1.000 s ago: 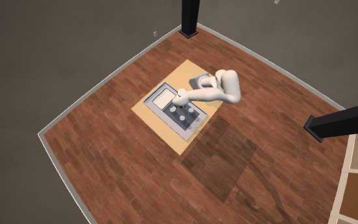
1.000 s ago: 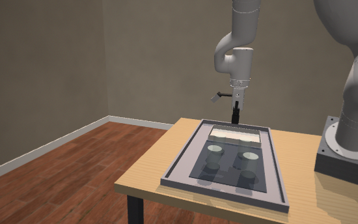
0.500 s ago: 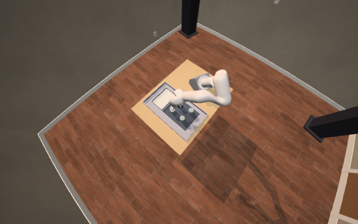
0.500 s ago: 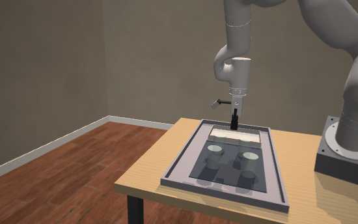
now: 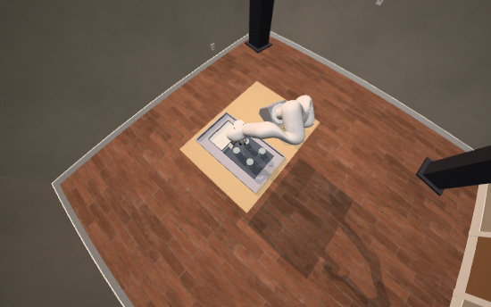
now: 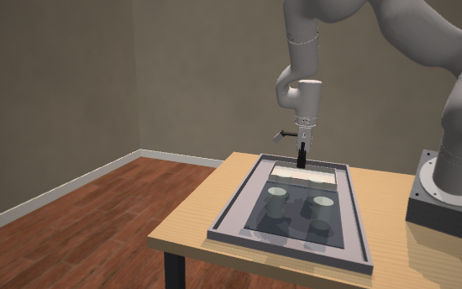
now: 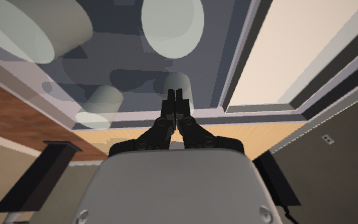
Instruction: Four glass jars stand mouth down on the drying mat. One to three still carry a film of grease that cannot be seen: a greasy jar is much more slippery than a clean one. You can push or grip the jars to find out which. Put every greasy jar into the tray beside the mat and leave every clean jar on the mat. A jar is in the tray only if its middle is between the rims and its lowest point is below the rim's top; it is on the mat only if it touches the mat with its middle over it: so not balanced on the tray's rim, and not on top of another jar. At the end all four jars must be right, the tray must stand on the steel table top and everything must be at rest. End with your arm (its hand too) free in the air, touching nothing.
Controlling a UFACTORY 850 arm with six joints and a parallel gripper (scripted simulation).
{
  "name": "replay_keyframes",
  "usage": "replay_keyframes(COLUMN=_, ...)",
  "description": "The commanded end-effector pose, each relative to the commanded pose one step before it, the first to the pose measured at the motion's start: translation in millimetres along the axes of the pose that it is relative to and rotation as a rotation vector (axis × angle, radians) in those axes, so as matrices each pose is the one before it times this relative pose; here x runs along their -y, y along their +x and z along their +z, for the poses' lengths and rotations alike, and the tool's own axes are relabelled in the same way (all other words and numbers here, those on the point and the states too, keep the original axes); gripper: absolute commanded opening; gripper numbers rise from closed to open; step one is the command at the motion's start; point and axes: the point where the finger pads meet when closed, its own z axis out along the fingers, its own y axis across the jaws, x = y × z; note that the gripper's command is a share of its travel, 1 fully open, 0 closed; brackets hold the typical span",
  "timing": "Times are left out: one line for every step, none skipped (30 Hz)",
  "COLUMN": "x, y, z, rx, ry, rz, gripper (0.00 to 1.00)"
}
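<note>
The smooth, pale-white arm [image 5: 267,129] [image 6: 303,52] has rounded, tubular segments ringed by thin seams dotted with tiny dark screws, and ends in a grey-bodied hand [image 6: 301,161] [image 7: 176,98] with slim, black, jointed fingers.

Hand [image 5: 243,142] [image 6: 301,166] [image 7: 176,98] now lower, shifted, it seems, toward the tray [image 5: 220,136] [image 6: 321,175] [image 7: 295,47]
</note>
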Motion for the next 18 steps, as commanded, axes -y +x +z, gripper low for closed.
replay_keyframes(x=-1.09, y=1.72, z=17.14, rx=-0.00330, ry=-0.00082, rz=-0.00078, gripper=0.00)
replay_keyframes(x=0.00, y=0.00, z=4.77, rx=0.00000, ry=0.00000, rz=0.00000, gripper=0.00)
replay_keyframes(x=0.00, y=0.00, z=4.78, rx=0.00000, ry=0.00000, rz=0.00000, gripper=0.00)
replay_keyframes(x=0.00, y=0.00, z=4.77, rx=0.00000, ry=0.00000, rz=0.00000, gripper=0.00)
replay_keyframes(x=0.00, y=0.00, z=4.78, rx=0.00000, ry=0.00000, rz=0.00000, gripper=0.00)
replay_keyframes(x=0.00, y=0.00, z=4.77, rx=0.00000, ry=0.00000, rz=0.00000, gripper=0.00)
replay_keyframes(x=0.00, y=0.00, z=4.78, rx=0.00000, ry=0.00000, rz=0.00000, gripper=0.00)
replay_keyframes(x=0.00, y=0.00, z=4.77, rx=0.00000, ry=0.00000, rz=0.00000, gripper=0.00)
replay_keyframes(x=0.00, y=0.00, z=4.78, rx=0.00000, ry=0.00000, rz=0.00000, gripper=0.00)
replay_keyframes(x=0.00, y=0.00, z=0.00, rx=0.00000, ry=0.00000, rz=0.00000, gripper=0.00)
replay_keyframes(x=0.00, y=0.00, z=0.00, rx=0.00000, ry=0.00000, rz=0.00000, gripper=0.00)
replay_keyframes(x=0.00, y=0.00, z=0.00, rx=0.00000, ry=0.00000, rz=0.00000, gripper=0.00)
replay_keyframes(x=0.00, y=0.00, z=0.00, rx=0.00000, ry=0.00000, rz=0.00000, gripper=0.00)
replay_keyframes(x=0.00, y=0.00, z=0.00, rx=0.00000, ry=0.00000, rz=0.00000, gripper=0.00)
replay_keyframes(x=0.00, y=0.00, z=0.00, rx=0.00000, ry=0.00000, rz=0.00000, gripper=0.00)
replay_keyframes(x=0.00, y=0.00, z=0.00, rx=0.00000, ry=0.00000, rz=0.00000, gripper=0.00)
replay_keyframes(x=0.00, y=0.00, z=0.00, rx=0.00000, ry=0.00000, rz=0.00000, gripper=0.00)
replay_keyframes(x=0.00, y=0.00, z=0.00, rx=0.00000, ry=0.00000, rz=0.00000, gripper=0.00)
